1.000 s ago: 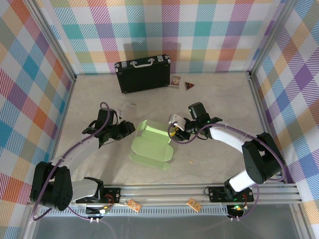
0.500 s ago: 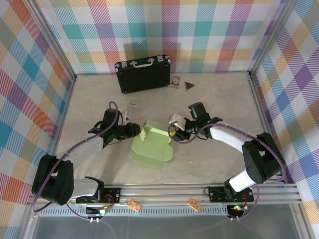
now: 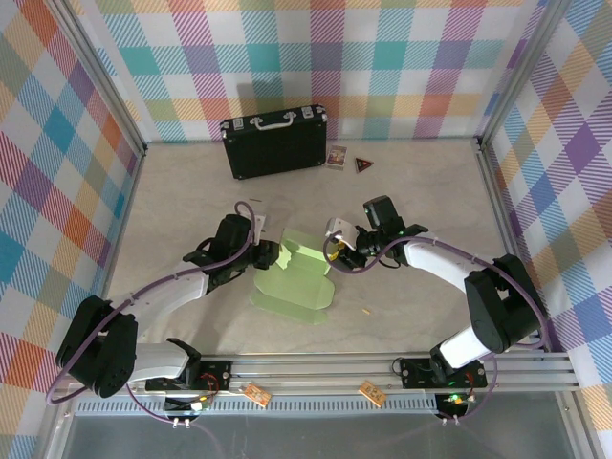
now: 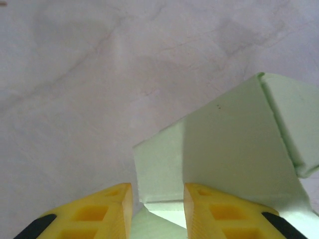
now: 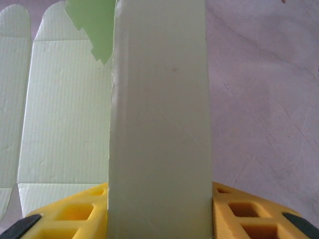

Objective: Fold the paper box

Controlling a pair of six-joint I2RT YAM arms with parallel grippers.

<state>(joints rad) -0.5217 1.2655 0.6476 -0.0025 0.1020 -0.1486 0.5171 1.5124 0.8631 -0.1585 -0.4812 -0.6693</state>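
The right pincer (image 5: 159, 199) is clamping an upright panel of the paper box (image 5: 158, 114), its yellow fingers (image 5: 75, 209) pressing against the panel's two edges. From above, this pincer (image 3: 335, 251) is sitting at the right side of the paper box (image 3: 292, 285), where the raised panel is standing up from the flat part. The left pincer (image 4: 158, 201) is standing narrowly parted, with a corner of the pale green card (image 4: 219, 149) reaching into the gap. A sliver of bare surface is showing between one finger (image 4: 107, 209) and the card's edge. Seen from above, the left pincer (image 3: 265, 256) is hovering just beside the box's left side. The rest of the cut-out is lying flat on the surface (image 3: 421, 201), near its middle and between the two arms. A black case (image 3: 275, 143) is standing well apart, by the far checked wall (image 3: 382, 57).
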